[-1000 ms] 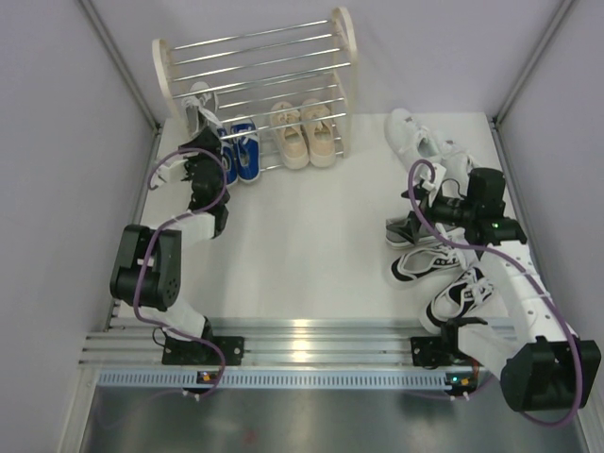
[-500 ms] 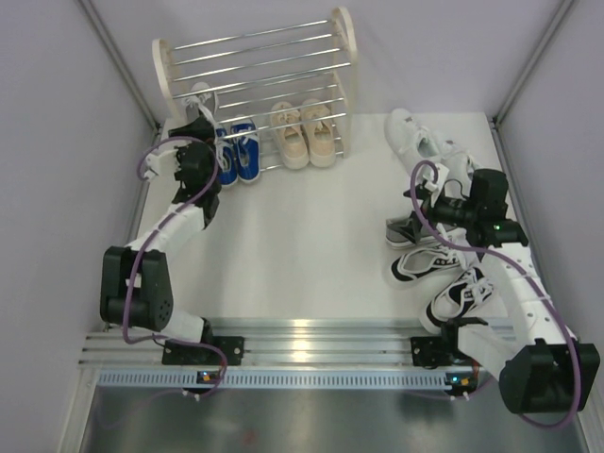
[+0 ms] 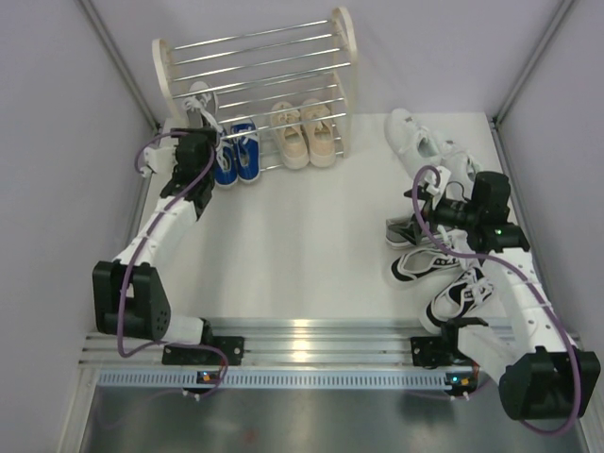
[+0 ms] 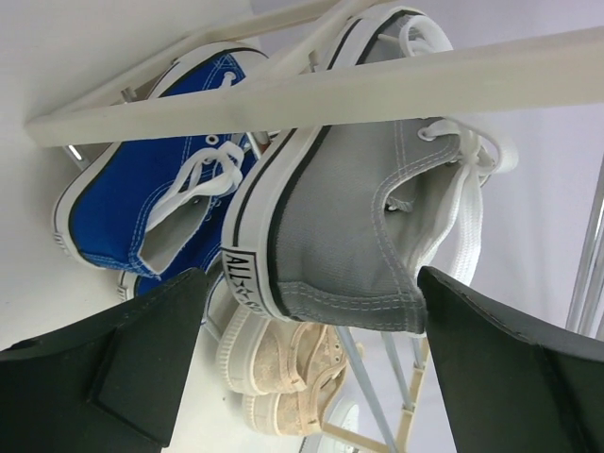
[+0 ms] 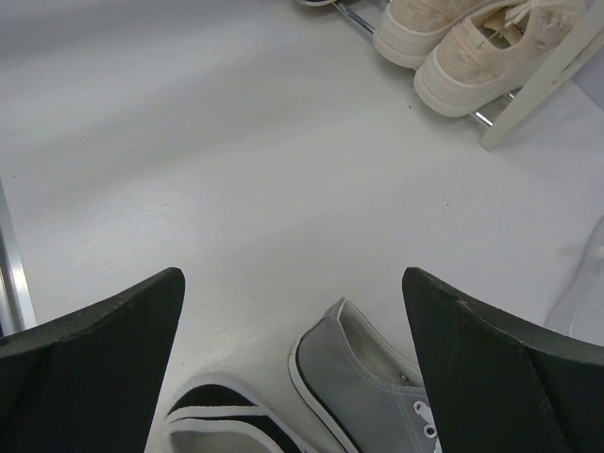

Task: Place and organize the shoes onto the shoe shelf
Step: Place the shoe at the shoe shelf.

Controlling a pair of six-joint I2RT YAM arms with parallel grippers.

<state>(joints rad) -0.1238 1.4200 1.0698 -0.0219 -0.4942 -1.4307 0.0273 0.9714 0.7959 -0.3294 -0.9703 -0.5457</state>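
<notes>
Left gripper (image 4: 310, 278) is wide open with nothing in its grasp. Its fingers (image 4: 142, 363) stand either side of the heel of a grey shoe (image 4: 349, 217), which rests on the shelf (image 3: 345, 57) at the left end, one tier above the blue pair (image 4: 132, 208). Contact at the heel is too close to call.

Main risk: the grey shoe sits tilted on thin rods. A finger clipping the heel on the way out could tip it down onto the blue pair or off the left end. Its white laces hang loose to one side (easy snag for a finger or a rod).

Right gripper (image 5: 293, 278) is also fully open and empty. It hovers over the table (image 3: 302, 236) above the other grey shoe (image 5: 368, 396). A black-and-white shoe (image 5: 226, 420) lies just beside that one, so a sloppy close could catch both or shove the neighbour.

Looks: the grey shoe is canvas, with a white sole, a black stripe and a black heel tag. The beige pair (image 3: 302, 132) sits heel-out on the bottom tier beside the blue pair. Off the shelf, at the table's right side, are the second grey shoe, the black-and-white pair and, beyond them, the white shoes (image 3: 415, 137).
</notes>
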